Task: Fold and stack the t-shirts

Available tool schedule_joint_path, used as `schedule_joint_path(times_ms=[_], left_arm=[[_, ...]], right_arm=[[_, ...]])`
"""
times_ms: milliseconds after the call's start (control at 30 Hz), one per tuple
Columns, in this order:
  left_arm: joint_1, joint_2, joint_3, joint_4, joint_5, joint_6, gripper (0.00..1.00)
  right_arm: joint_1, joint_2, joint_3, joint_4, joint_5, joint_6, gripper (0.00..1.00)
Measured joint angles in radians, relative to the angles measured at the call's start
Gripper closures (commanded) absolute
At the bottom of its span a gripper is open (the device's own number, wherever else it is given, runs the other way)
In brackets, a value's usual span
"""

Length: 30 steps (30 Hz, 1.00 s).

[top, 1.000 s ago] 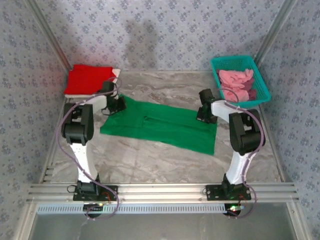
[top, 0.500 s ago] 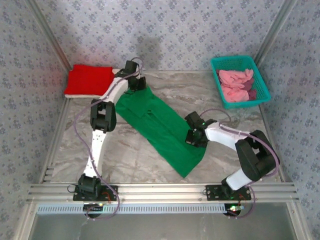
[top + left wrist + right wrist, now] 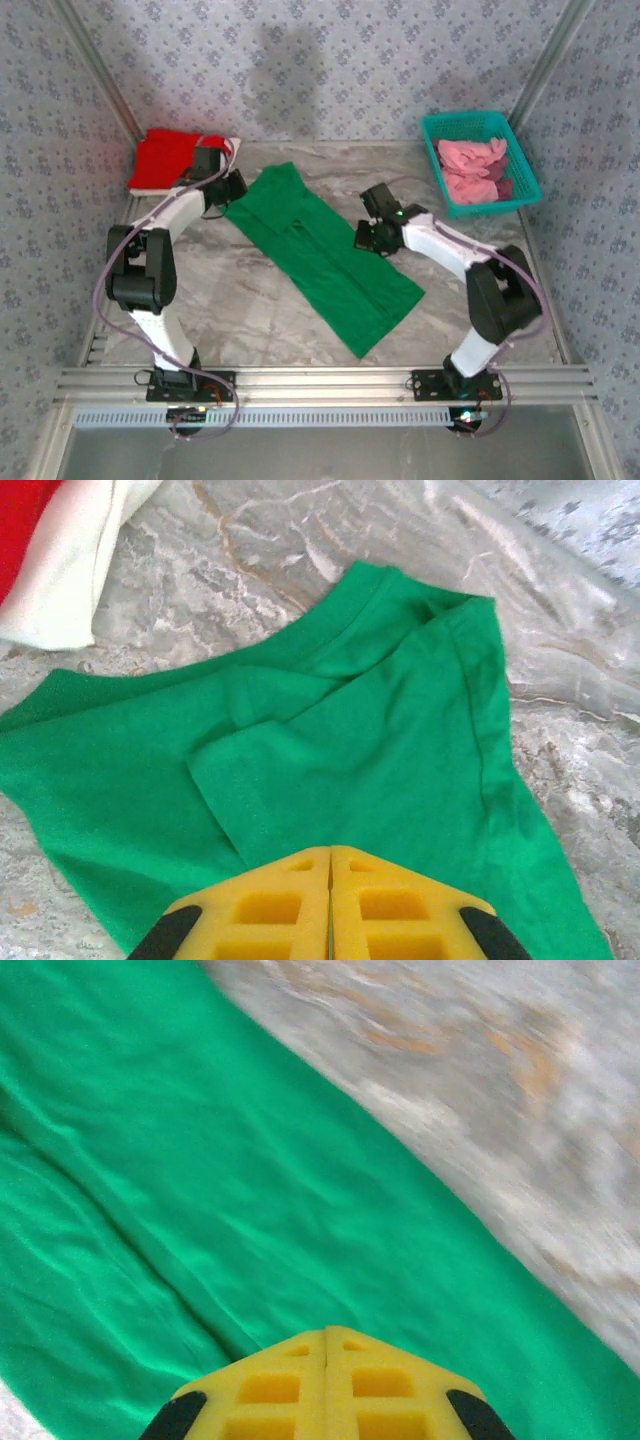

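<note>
at table centre: green t-shirt (image 3: 322,258) lies diagonal, folded to a long strip, likely ready for a cross fold. left gripper (image 3: 234,188) at collar end, right gripper (image 3: 368,237) at its right edge; both clenched, no cloth visibly pinched. red t-shirt (image 3: 165,158) stacked back-left.

This is a robot test booth in a lab, not a home. A left arm (image 3: 150,270) and a right arm (image 3: 485,275) are bolted to a metal rail (image 3: 320,380), with wires (image 3: 120,262) looping off them and tiny lights (image 3: 470,415) at their feet. Bare metal posts (image 3: 95,70) hold up walls (image 3: 330,70) with blue flowery paper. Beyond the left arm's yellow fingers (image 3: 270,905) is a grey marble-look table top (image 3: 260,310). At the back right sits a teal basket (image 3: 465,118).
</note>
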Motion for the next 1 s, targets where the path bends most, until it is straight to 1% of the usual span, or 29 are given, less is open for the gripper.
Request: schedule_joint_path(times_ms=[100,167,267,333,467,567,633,700,800,867,900,967,1000], left_arm=[[-0.011,0.026,-0.045,0.04,0.0,-0.022,0.96],[-0.018,0.079,-0.049,0.053,0.0,-0.035,0.97],[-0.018,0.154,-0.04,0.061,-0.001,-0.058,1.0],[-0.019,0.2,-0.027,0.061,0.0,-0.072,1.0],[-0.023,0.248,0.041,0.069,0.003,-0.094,1.0],[-0.035,0.295,0.101,0.073,0.008,-0.102,1.0],[-0.048,0.344,0.169,0.071,0.023,-0.102,1.0],[-0.061,0.407,0.266,0.05,0.043,-0.1,1.0],[-0.088,0.559,0.511,-0.006,0.087,-0.085,1.0],[-0.111,0.687,0.734,-0.073,0.122,-0.069,1.0],[-0.12,0.734,0.816,-0.096,0.134,-0.058,1.0],[-0.143,0.855,1.048,-0.192,0.154,-0.035,1.0],[-0.149,0.891,1.123,-0.227,0.157,-0.022,1.0]], right_arm=[[0.001,0.136,0.105,0.023,-0.026,-0.058,1.0],[0.001,0.215,0.16,0.028,-0.034,-0.08,1.0],[-0.001,0.299,0.214,0.035,-0.049,-0.095,1.0],[-0.002,0.334,0.226,0.044,-0.057,-0.098,1.0],[-0.013,0.346,0.218,0.087,-0.083,-0.098,1.0],[-0.024,0.334,0.178,0.142,-0.113,-0.09,1.0],[-0.03,0.313,0.132,0.191,-0.13,-0.073,1.0],[-0.035,0.292,0.087,0.234,-0.135,-0.047,1.0],[-0.044,0.249,-0.002,0.31,-0.142,0.021,1.0],[-0.052,0.232,-0.043,0.358,-0.153,0.076,1.0],[-0.054,0.231,-0.048,0.37,-0.16,0.095,1.0],[-0.055,0.233,-0.047,0.379,-0.167,0.132,1.0],[-0.054,0.234,-0.041,0.375,-0.164,0.142,1.0]])
